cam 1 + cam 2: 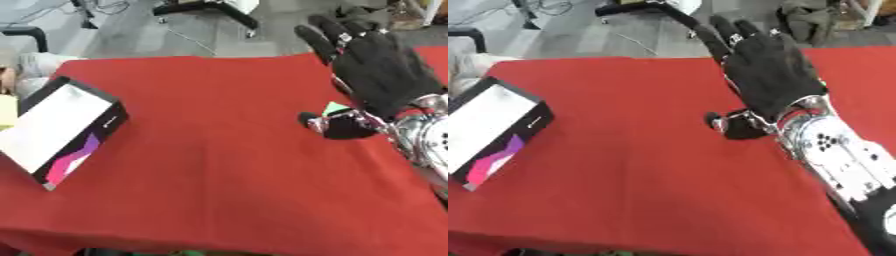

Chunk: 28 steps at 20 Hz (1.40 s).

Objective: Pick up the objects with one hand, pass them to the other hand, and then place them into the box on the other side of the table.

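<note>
My right hand [385, 70] hovers over the right side of the red table [219, 150], back of the hand up, fingers straight and spread toward the far edge, thumb [325, 125] sticking out to the left. A small light-green thing [334, 108] peeks out from under the palm, just above the thumb; the hand hides the rest of it. I cannot tell whether the hand touches it. A black box [61, 130] with a white top and a pink-purple mark lies tilted at the table's left. My left hand shows in no view.
Beyond the table's far edge lie a grey floor, cables and a wheeled chair base [210, 10]. A person in pale clothes [35, 67] sits past the far left corner. The table's front edge [219, 242] runs along the bottom.
</note>
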Available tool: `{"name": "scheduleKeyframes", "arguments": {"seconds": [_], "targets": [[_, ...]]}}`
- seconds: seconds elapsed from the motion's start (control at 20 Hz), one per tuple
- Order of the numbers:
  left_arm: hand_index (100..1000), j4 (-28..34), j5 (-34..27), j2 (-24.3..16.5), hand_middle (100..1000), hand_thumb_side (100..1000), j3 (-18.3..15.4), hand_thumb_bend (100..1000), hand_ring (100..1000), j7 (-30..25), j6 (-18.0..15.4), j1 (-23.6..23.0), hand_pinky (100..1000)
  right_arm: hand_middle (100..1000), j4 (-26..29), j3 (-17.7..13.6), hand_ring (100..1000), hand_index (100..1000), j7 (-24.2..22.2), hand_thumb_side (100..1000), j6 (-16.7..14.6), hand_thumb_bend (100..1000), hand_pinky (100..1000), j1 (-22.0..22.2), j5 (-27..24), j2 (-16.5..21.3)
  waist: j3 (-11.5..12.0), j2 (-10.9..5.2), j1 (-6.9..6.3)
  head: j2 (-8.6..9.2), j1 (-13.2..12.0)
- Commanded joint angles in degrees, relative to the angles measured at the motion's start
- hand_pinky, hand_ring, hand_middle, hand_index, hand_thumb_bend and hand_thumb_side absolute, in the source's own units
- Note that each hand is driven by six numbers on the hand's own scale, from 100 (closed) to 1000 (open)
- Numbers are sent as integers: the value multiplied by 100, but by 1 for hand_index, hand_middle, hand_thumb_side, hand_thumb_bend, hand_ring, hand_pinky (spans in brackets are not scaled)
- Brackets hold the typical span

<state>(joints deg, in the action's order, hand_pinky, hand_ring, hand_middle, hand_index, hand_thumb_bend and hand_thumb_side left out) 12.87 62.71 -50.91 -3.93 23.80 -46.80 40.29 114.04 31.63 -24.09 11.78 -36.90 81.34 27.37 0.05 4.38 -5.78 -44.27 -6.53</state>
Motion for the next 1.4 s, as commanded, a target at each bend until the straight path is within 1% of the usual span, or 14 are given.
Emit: {"name": "scheduleKeyframes", "arguments": {"seconds": [0.05,0.1,0.15,0.2,0.3,0.45,0.65,0.8,0.9,1.0,1.05,1.15,1.25,1.4], "targets": [[737,-635,1238,12,529,173,222,789,572,1889,385,104,678,937,55,-39,851,1000,60,414,49,584,100,-77,-38,-14,-17,-42,26,15,-68],[781,-800,1429,58,590,233,258,845,607,2339,495,115,690,936,55,-36,850,1000,68,414,63,583,100,-73,-40,-22,-24,-37,36,15,-78],[845,-884,1518,82,693,324,256,952,678,2582,552,139,719,934,55,-34,849,1000,75,415,77,583,100,-68,-40,-28,-24,-35,43,15,-81],[891,-865,1503,84,760,394,204,1000,733,2702,564,169,752,932,55,-32,848,1000,80,416,92,582,100,-58,-41,-33,-15,-33,50,15,-78],[917,-725,1347,43,798,466,67,1000,760,2789,536,193,774,930,55,-23,848,1000,85,418,117,579,100,-44,-45,-37,4,-32,57,15,-64],[934,-475,695,-64,818,513,-218,1000,764,2814,175,219,790,926,55,-15,846,1000,93,425,149,577,100,-12,-44,-34,44,-41,65,15,-37],[933,-286,-214,-247,811,537,-346,979,754,2769,-366,229,791,922,55,1,845,1000,89,425,180,571,100,23,-50,-25,77,-60,67,15,-8],[932,-22,-821,-358,808,539,-420,956,746,2423,-499,286,790,918,55,7,843,1000,86,428,194,568,100,44,-53,-15,100,-74,66,15,14],[931,269,-1233,-370,804,537,-527,944,740,2025,-512,323,790,917,55,11,843,1000,85,426,203,575,100,57,-56,-11,119,-80,70,15,25],[920,713,-1750,-305,782,524,-688,893,721,1455,-516,346,789,918,55,10,845,1000,75,425,213,576,100,73,-51,-2,141,-86,83,15,60],[916,1003,-2071,-255,764,520,-777,862,707,1086,-516,340,786,918,55,7,846,1000,66,423,219,579,100,83,-44,6,149,-87,92,15,91],[911,1694,-2883,-149,742,523,-939,845,694,209,-517,281,780,917,55,-20,844,1000,62,421,256,583,100,112,-17,24,155,-86,109,15,194],[905,2438,-3829,-71,720,539,-1026,811,676,-760,-517,158,777,920,55,-74,847,1000,75,411,321,566,100,151,37,60,150,-83,128,15,410],[898,3412,-5434,42,689,562,-1006,758,648,-2232,-489,-63,775,922,55,-206,849,1000,54,422,436,598,100,216,138,181,149,-77,157,15,970]]}}
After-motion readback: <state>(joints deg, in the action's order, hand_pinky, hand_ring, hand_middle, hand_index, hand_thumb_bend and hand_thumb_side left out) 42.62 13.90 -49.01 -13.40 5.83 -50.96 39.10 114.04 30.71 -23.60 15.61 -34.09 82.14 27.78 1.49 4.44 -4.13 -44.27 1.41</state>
